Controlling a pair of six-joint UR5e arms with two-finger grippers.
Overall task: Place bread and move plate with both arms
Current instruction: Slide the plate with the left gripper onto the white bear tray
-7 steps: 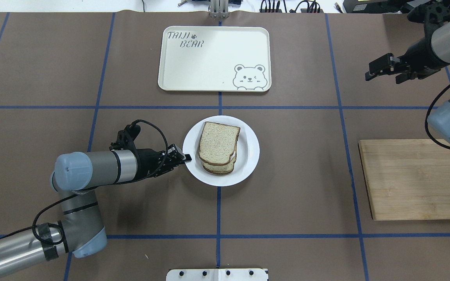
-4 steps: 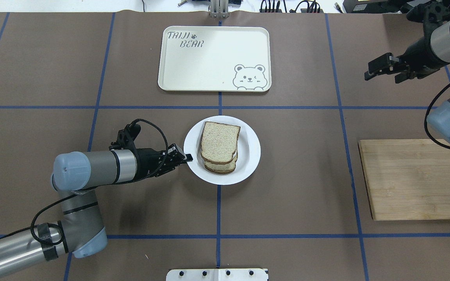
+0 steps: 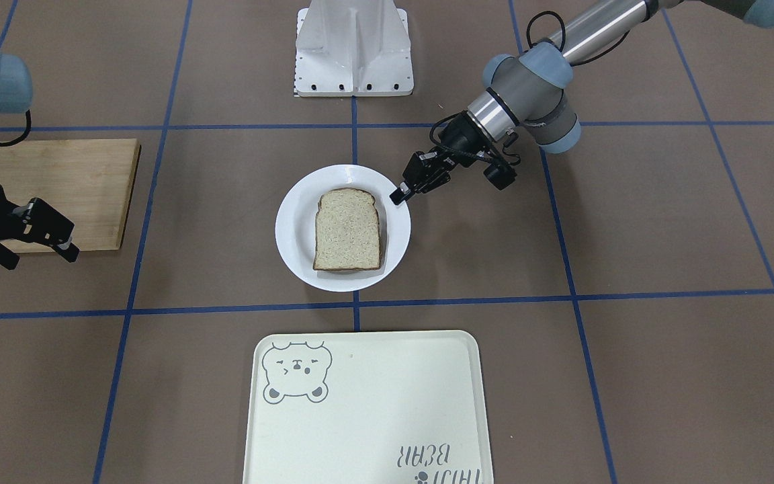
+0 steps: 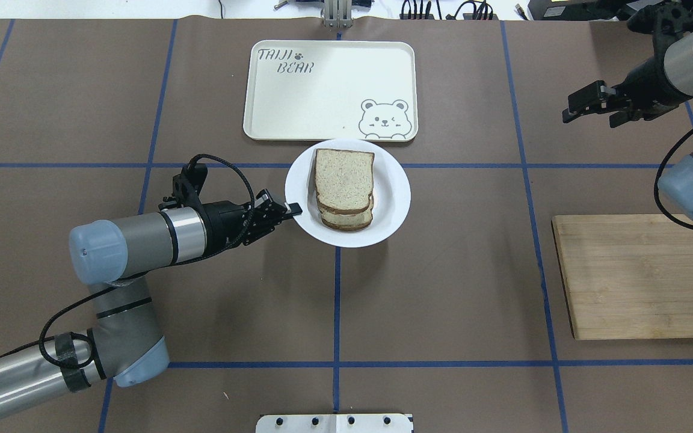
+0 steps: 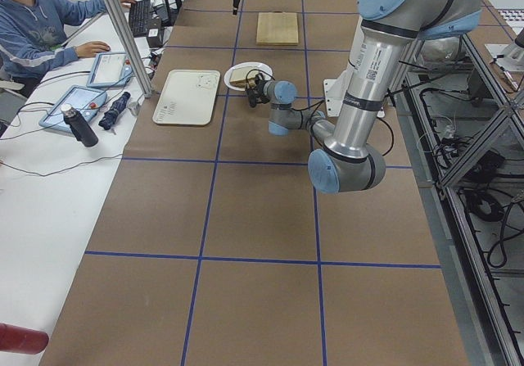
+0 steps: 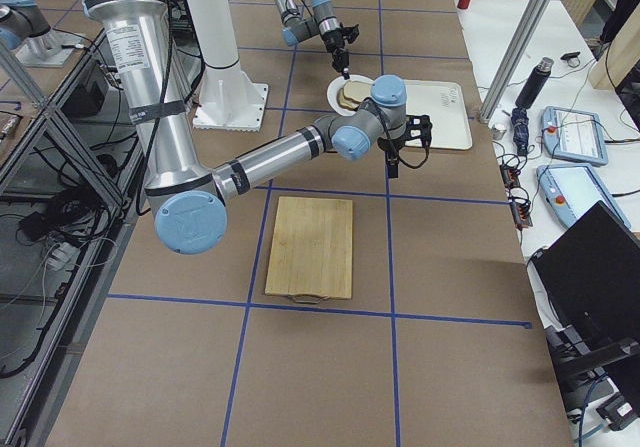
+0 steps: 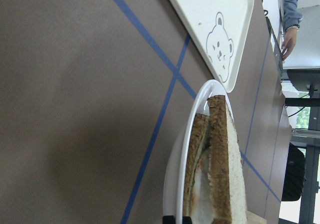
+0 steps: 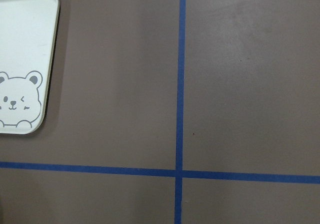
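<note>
The front-facing view shows only the plain speckled wholewheat bread slice with dark crust lying on the round glossy white plate; the overhead view reveals a second slice under it, and the left wrist view, edge-on, a pale filling between the two; the left gripper is clamped tight on the plate's rim, near the cream rectangular bear tray; the right gripper hangs well apart, fingers parted, holding nothing, beyond the wooden cutting board.
</note>
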